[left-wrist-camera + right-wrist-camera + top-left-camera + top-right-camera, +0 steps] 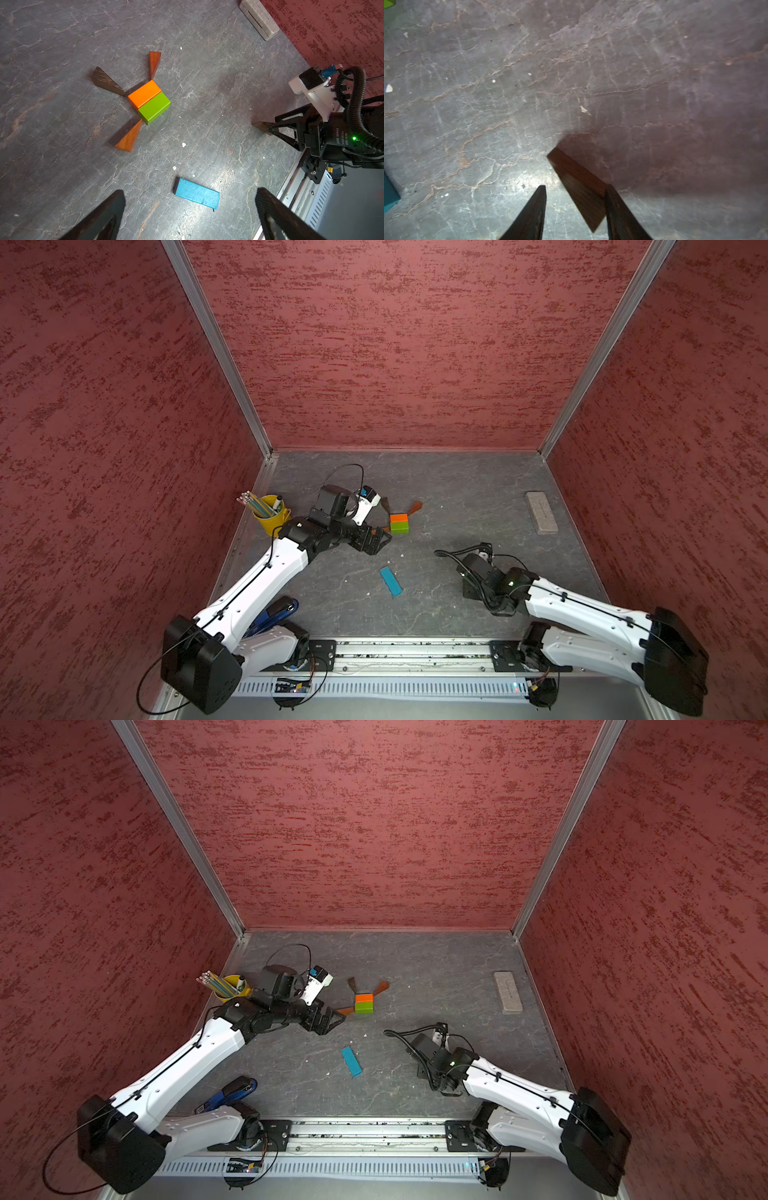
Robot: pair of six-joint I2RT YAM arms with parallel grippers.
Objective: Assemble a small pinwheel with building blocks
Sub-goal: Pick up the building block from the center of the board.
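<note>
Blue bar point(390, 581) lies slanting far-left to near-right; left pincer point(380, 541) gapes empty, right pincer point(576, 188) straddles brown wedge point(571, 170).

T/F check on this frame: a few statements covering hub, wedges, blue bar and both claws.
1. Three wedges fan from the corners of the orange-and-green hub. True.
2. The blue bar is joined to the hub. False: it lies on its own, apart from the hub.
3. The left claw is shut on a wedge. False: it is open and empty.
4. A dark wedge sits between the fingers of the right claw. True, though whether it is actually clamped is unclear.
</note>
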